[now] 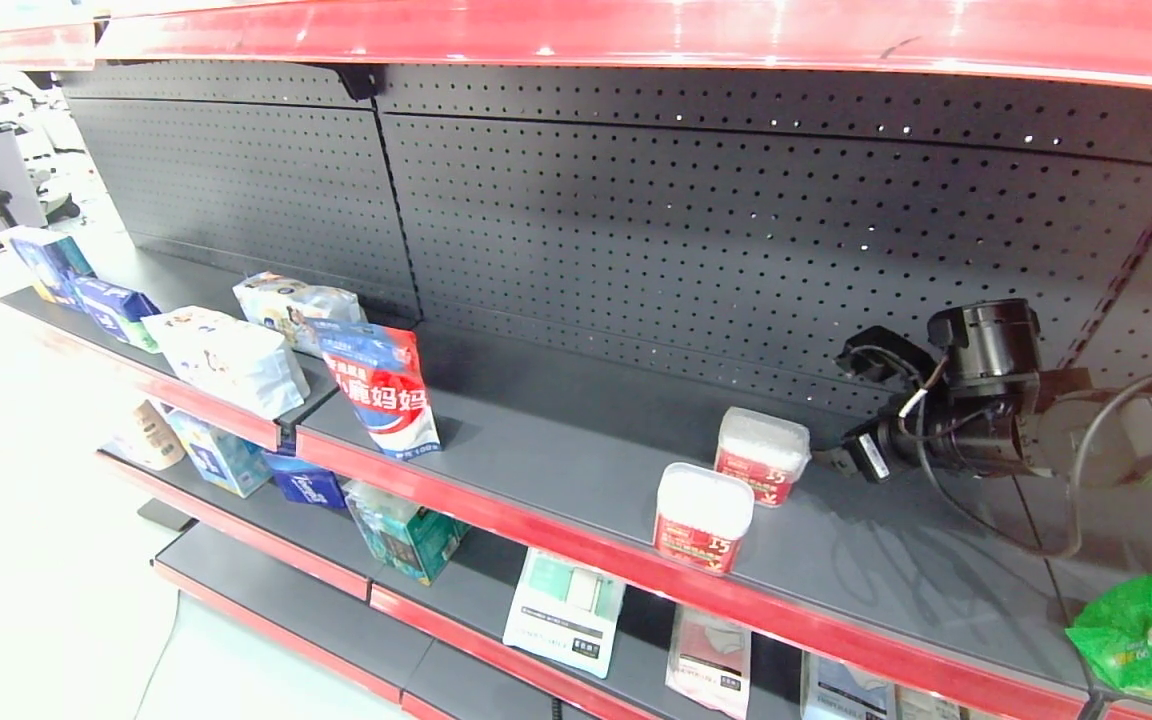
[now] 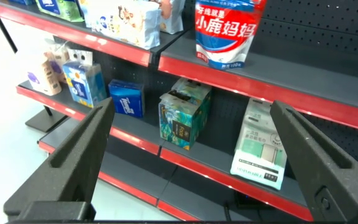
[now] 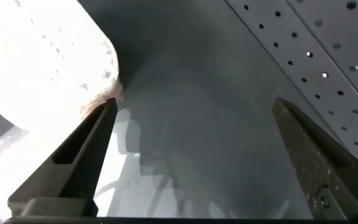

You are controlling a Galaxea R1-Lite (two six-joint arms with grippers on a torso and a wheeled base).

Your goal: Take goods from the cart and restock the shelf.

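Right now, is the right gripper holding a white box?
No: the right gripper is open; the white box sits beside it, ungripped.

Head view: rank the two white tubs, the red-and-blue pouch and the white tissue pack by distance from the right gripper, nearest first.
1. rear white tub, right beside the right gripper.
2. front white tub, at the front edge of the shelf.
3. red-and-blue pouch, mid-shelf, to the left.
4. white tissue pack, farther left again.
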